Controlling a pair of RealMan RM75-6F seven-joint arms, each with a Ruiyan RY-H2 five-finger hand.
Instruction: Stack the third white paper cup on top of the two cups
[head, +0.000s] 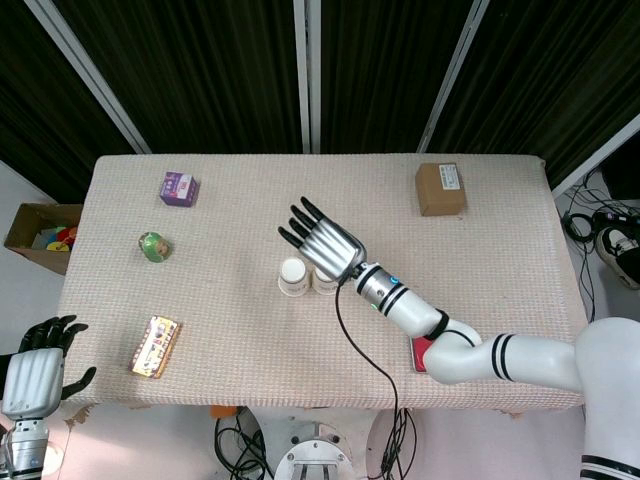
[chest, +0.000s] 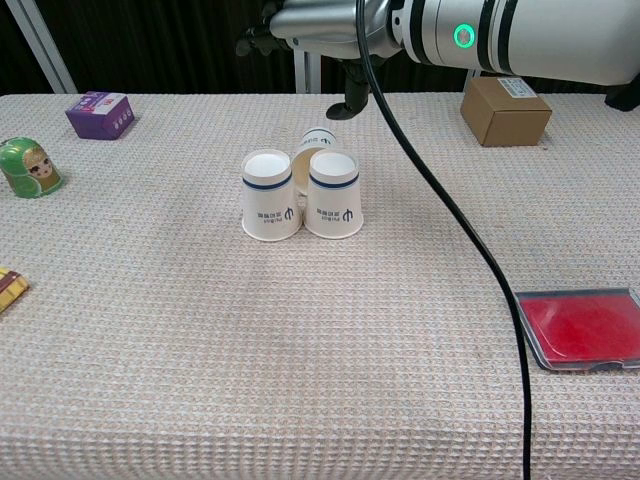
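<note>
Two white paper cups stand upside down, side by side and touching: the left one (chest: 271, 195) (head: 292, 277) and the right one (chest: 334, 193) (head: 326, 284). A third cup (chest: 316, 139) lies tilted just behind them; in the head view my right hand hides it. My right hand (head: 323, 243) (chest: 312, 22) hovers above and behind the cups with its fingers spread and nothing in it. Its thumb (chest: 349, 100) hangs close to the third cup, apart from it. My left hand (head: 38, 360) rests off the table's near left corner, holding nothing.
On the table are a purple box (chest: 100, 113) at the far left, a green doll (chest: 30, 167), a snack packet (head: 156, 346) at the near left, a cardboard box (chest: 505, 108) at the far right and a red case (chest: 585, 328) at the near right. A black cable (chest: 450, 220) hangs from my right arm.
</note>
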